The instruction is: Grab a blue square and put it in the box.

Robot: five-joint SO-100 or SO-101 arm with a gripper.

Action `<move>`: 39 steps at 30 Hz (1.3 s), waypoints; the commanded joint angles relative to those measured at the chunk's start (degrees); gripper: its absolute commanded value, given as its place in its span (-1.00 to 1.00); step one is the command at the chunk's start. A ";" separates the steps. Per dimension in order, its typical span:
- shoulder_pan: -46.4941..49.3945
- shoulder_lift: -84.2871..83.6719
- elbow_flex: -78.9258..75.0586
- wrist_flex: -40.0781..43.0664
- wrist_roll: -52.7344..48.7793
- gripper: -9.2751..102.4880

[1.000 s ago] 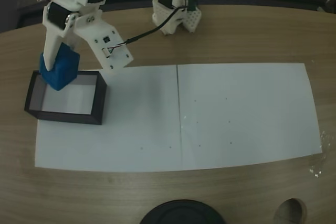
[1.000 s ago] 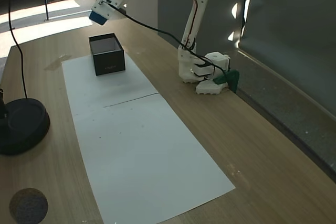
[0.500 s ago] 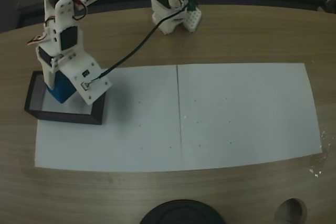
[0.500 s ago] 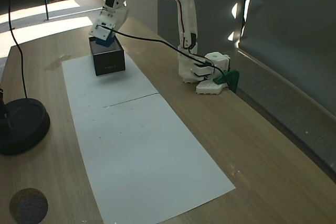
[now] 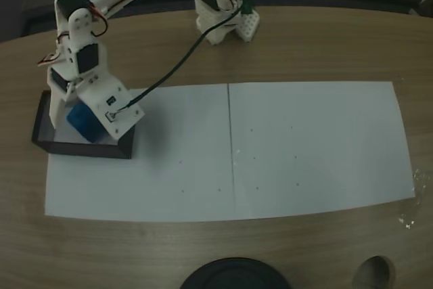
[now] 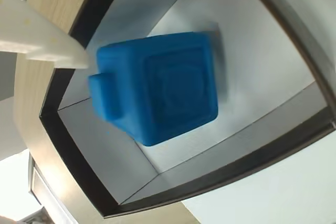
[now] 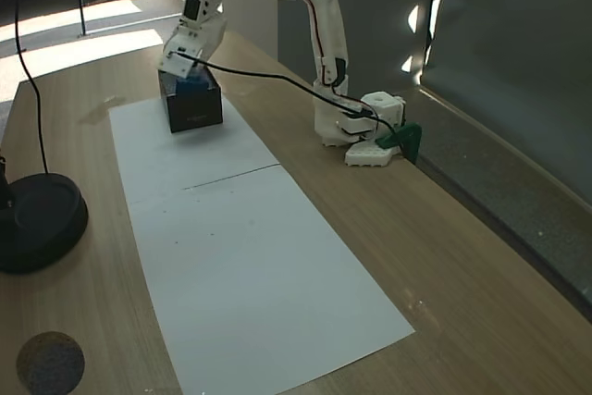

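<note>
The white arm rises from its base at the far edge of the wooden counter, folds at the elbow and reaches out level toward the box, with the wrist bent steeply down so the claw dips inside the box's black walls. A black cable trails from the wrist back to the base.

How far the claw stands open cannot be told: in a fixed view its white body covers the fingertips, and in the wrist view one white finger crosses the top left corner, its end just beside the cube's upper left edge (whether they touch is unclear).

The blue square is inside the box, over its white floor. In the wrist view it is a bright blue cube with rounded edges, tilted, with a raised square stud sticking out of its left face and a recessed square pattern on the face toward the camera; its outline is slightly blurred. In a fixed view a patch of the blue square shows between the claw and the box's near wall.

The box sits on the left end of the white paper laid on the counter. A round black base stands on the counter well apart from it.
</note>
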 commanded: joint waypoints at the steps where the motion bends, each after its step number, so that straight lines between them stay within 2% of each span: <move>1: -0.70 1.85 -3.87 0.09 0.44 -0.33; 7: -6.33 11.43 -3.87 1.49 6.77 -0.85; 12: -20.83 26.89 -3.52 7.65 10.81 -0.84; 18: -45.00 47.29 -3.08 18.46 10.55 -0.84; 21: -52.38 55.99 -0.62 20.74 10.37 -0.84; 25: -52.47 68.29 10.81 19.60 10.37 -0.84; 32: -48.78 92.29 34.54 11.87 10.28 -0.84; 39: -48.69 109.16 50.36 6.59 10.28 -0.84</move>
